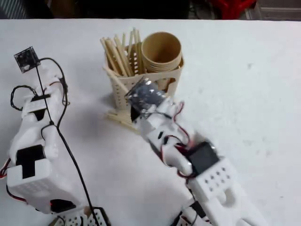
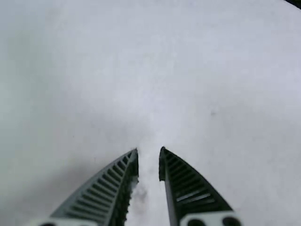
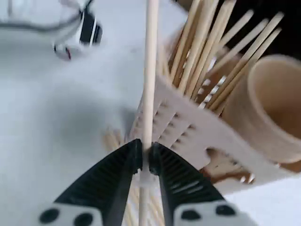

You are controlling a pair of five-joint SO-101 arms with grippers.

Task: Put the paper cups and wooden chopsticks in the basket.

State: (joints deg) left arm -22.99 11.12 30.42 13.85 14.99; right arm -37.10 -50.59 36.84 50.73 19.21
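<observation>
A cream perforated basket (image 1: 123,89) stands at the table's middle back, holding several wooden chopsticks (image 1: 120,54) and a stack of paper cups (image 1: 161,51). More chopsticks (image 1: 120,120) lie on the table at the basket's near side. My right gripper (image 3: 146,157) is shut on one chopstick (image 3: 150,70), held upright just in front of the basket (image 3: 188,127), with the cups (image 3: 268,108) beyond. The right arm (image 1: 155,117) reaches in from the front right. My left gripper (image 2: 148,162) hovers over bare table at the left, its fingers slightly apart and empty.
The left arm (image 1: 35,127) rests along the table's left side with black cables (image 1: 70,155) trailing toward the front edge. The white table (image 1: 244,84) stretches to the right of the basket. Dark clutter lines the far edge.
</observation>
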